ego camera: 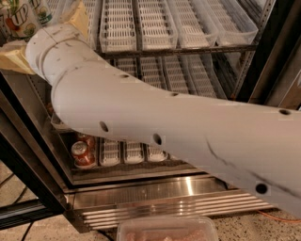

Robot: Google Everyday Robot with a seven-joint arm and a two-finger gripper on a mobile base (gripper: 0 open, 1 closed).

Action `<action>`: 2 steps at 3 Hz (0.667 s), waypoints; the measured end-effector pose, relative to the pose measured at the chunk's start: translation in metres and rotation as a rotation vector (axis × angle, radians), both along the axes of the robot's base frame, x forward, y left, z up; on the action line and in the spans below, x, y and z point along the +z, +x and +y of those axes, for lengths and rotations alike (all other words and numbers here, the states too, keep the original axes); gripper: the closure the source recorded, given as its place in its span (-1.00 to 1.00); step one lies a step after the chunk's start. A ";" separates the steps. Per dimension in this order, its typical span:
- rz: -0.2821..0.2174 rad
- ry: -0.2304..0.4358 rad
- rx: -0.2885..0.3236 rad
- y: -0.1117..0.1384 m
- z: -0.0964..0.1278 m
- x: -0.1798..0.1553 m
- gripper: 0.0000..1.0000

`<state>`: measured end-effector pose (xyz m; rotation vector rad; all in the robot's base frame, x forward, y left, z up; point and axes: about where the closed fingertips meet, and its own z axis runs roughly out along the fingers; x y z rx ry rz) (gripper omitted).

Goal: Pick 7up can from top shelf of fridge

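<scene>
Two white 7up cans stand at the left end of the top shelf (pixel 188 49) of the fridge (pixel 164 193). One 7up can (pixel 18 19) shows its green lettering, and the second can (pixel 44 10) is just right of it. My gripper (pixel 35 33) reaches in at the top left on the end of the big white arm. Its tan fingers (pixel 77 18) are spread apart, one to the right of the cans and one low at the left. The cans stand between and beyond the fingers. I cannot see any contact with them.
White slotted lane trays (pixel 155 23) line the racks. Red cans (pixel 83 151) stand at the left of the bottom rack. The black door frame (pixel 277 52) runs down the right. A clear plastic container (pixel 167 228) lies on the floor in front of the steel base.
</scene>
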<state>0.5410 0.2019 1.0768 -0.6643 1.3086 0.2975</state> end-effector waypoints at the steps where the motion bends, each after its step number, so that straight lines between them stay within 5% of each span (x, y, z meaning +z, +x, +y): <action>1: 0.008 0.022 -0.030 -0.001 0.004 -0.003 -0.80; 2: -0.001 0.042 -0.066 -0.003 0.013 -0.001 -0.82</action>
